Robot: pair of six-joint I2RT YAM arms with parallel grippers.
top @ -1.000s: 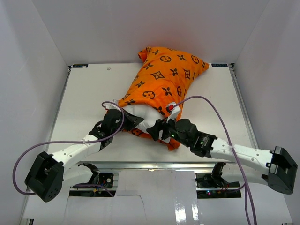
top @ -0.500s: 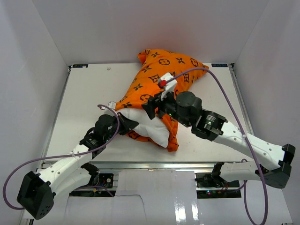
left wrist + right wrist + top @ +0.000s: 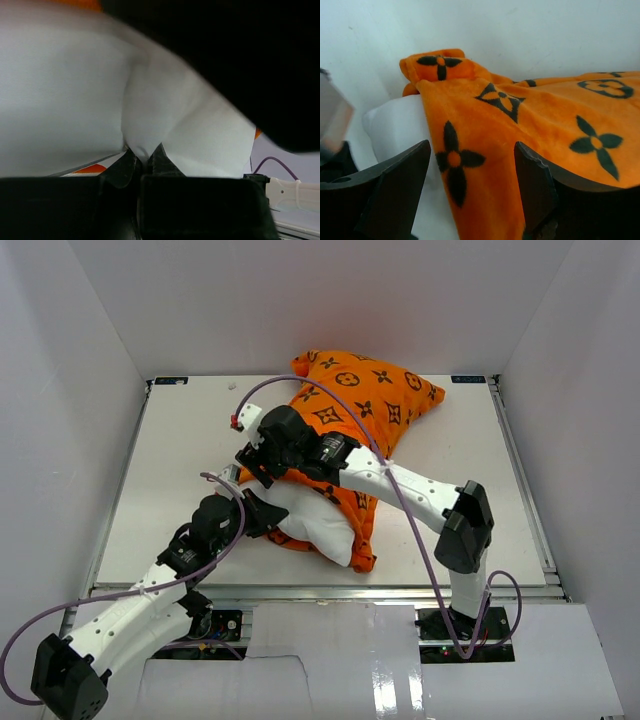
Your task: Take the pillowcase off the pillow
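I'm clamping L gripper (image 3: 143,154) on squashy pillow (image 3: 312,518); R gripper (image 3: 472,155) is hovering, jaws apart, over floppy pillowcase (image 3: 545,125), aiming for its hem.

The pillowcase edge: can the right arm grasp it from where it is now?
Probably yes. The right gripper is open, and the pillowcase edge over the pillow lies just ahead of the gap between its jaws, with nothing in front.
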